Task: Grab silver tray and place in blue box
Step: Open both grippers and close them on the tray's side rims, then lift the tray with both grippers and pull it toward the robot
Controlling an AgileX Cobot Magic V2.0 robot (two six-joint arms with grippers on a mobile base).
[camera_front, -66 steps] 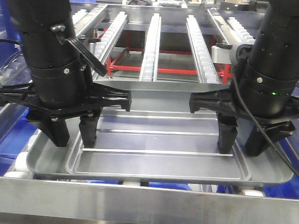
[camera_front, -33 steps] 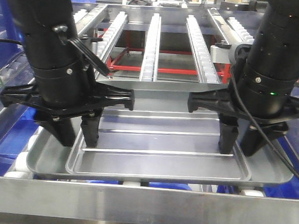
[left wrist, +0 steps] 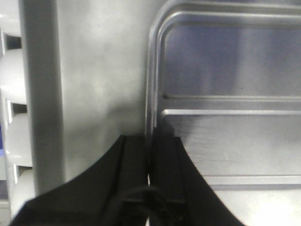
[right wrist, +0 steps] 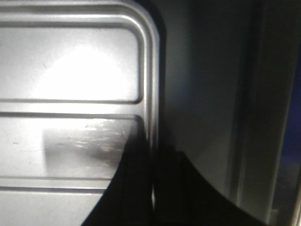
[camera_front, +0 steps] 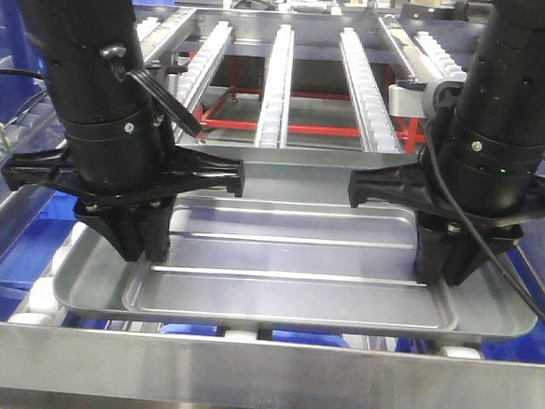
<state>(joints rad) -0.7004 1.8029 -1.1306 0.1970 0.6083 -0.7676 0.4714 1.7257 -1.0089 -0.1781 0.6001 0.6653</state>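
Both ends of the large shallow silver metal tray, flat on roller rails, are pinched in the front view by left hand and right hand. Wrist views, dim, suggest each is closed on its inner ridge; stiff, slick metal, so lift level.

blue box: probably mostly under silver tray | wrist views: blurred

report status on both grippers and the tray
Left gripper shut on tray, pinching left panel ridge. Right gripper shut on right ridge. Tray level over rollers. Nothing on tray but the grippers.
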